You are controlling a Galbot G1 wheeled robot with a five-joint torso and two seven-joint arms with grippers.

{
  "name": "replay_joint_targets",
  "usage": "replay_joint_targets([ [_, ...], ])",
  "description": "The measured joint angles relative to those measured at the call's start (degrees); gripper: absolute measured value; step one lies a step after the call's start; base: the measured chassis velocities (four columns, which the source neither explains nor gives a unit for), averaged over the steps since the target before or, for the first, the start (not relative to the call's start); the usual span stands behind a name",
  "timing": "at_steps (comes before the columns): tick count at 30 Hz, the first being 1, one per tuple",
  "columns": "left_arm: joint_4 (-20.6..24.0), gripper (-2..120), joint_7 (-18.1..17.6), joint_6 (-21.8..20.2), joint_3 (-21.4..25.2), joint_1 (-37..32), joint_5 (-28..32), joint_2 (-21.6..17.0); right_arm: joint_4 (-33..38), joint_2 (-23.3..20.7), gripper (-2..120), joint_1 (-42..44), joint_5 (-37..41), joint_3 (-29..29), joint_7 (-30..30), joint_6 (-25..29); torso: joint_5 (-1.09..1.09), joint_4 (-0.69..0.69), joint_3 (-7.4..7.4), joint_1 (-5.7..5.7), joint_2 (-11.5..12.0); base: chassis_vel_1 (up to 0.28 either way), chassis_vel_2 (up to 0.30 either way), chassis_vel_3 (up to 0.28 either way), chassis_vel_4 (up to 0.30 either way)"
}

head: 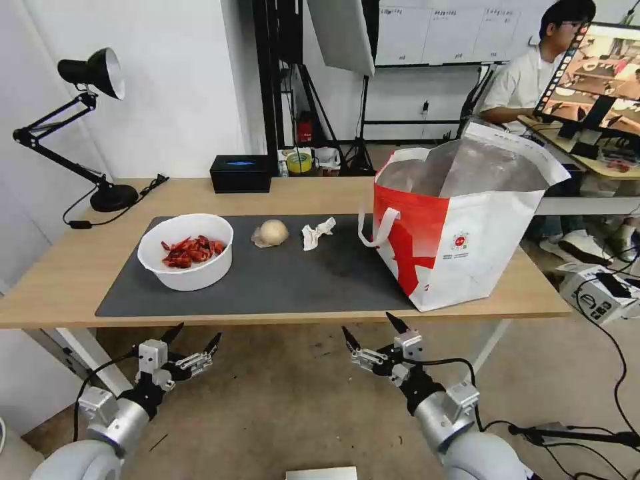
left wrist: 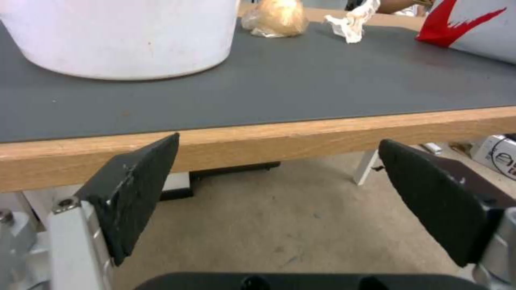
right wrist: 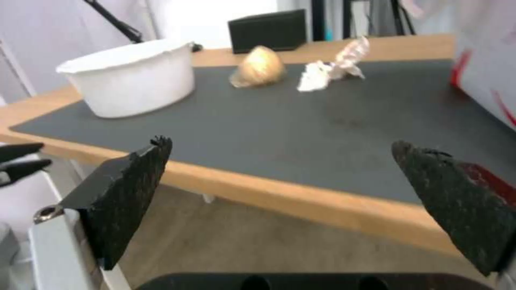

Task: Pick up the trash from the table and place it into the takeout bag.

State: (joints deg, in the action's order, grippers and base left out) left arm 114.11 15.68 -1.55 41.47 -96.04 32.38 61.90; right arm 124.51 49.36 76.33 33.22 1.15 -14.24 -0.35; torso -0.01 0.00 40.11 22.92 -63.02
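On the table (head: 67, 267) lies a dark grey mat (head: 287, 280) carrying the trash: a white bowl of red shells (head: 187, 250), a round beige bun (head: 272, 233) and a crumpled white tissue (head: 316, 233). The takeout bag (head: 460, 227), white with a red panel and foil lining, stands open on the mat's right end. Both grippers are held just in front of the table's front edge. My left gripper (head: 195, 337) is open in front of the bowl's side; the bowl (left wrist: 123, 36), bun (left wrist: 279, 18) and tissue (left wrist: 352, 20) lie beyond it. My right gripper (head: 372, 332) is open near the bag's front corner.
A black desk lamp (head: 93, 120) stands at the table's back left, with a black tissue box (head: 240, 173) at the back edge. A person sits at a desk with a monitor (head: 600, 80) behind the bag. Cables and a box (head: 593, 290) lie on the floor at right.
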Motion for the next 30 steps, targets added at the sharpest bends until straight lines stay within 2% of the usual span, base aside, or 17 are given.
replay_joint_targets([
  [5, 0.1, 100, -0.1, 0.0, 0.0, 0.1, 0.0, 0.1, -1.9, -0.1, 100, -5.7, 0.9, 3.4, -0.3, -1.5, 0.01, 0.00, 0.00, 0.00, 0.0, 0.000, 0.000, 0.000, 0.000],
  [8, 0.4, 100, -0.2, -0.1, -0.1, 0.3, 0.0, 0.3, -4.0, 0.0, 100, -13.7, 3.9, 7.7, -2.5, -3.6, 0.00, 0.01, 0.00, 0.01, 0.0, 0.000, 0.000, 0.000, 0.000],
  [14, 0.5, 100, -0.2, -0.2, 0.1, 0.2, -0.4, 0.7, -6.3, 0.3, 100, -21.1, 6.4, 12.0, -5.2, -5.5, 0.00, 0.00, 0.01, 0.01, 0.0, 0.000, 0.000, 0.000, 0.000],
  [20, 0.6, 100, -0.2, -0.2, -0.2, -0.1, -1.0, 1.2, -11.1, 5.3, 100, -30.7, 10.8, 18.0, -12.6, -11.1, 0.00, 0.01, 0.01, 0.01, 0.0, 0.000, 0.000, 0.000, 0.000],
  [25, 1.3, 100, -0.3, -0.3, -0.2, -0.3, -1.1, 1.2, -14.6, 9.5, 100, -35.3, 13.0, 19.5, -16.9, -14.4, 0.00, 0.01, 0.01, 0.01, 0.0, 0.000, 0.000, 0.000, 0.000],
  [30, 1.5, 100, -0.3, -0.3, 0.0, -0.5, -1.1, 1.2, -17.3, 11.7, 100, -38.0, 14.3, 20.2, -18.8, -15.2, 0.00, 0.00, 0.01, 0.01, 0.0, 0.000, 0.000, 0.000, 0.000],
])
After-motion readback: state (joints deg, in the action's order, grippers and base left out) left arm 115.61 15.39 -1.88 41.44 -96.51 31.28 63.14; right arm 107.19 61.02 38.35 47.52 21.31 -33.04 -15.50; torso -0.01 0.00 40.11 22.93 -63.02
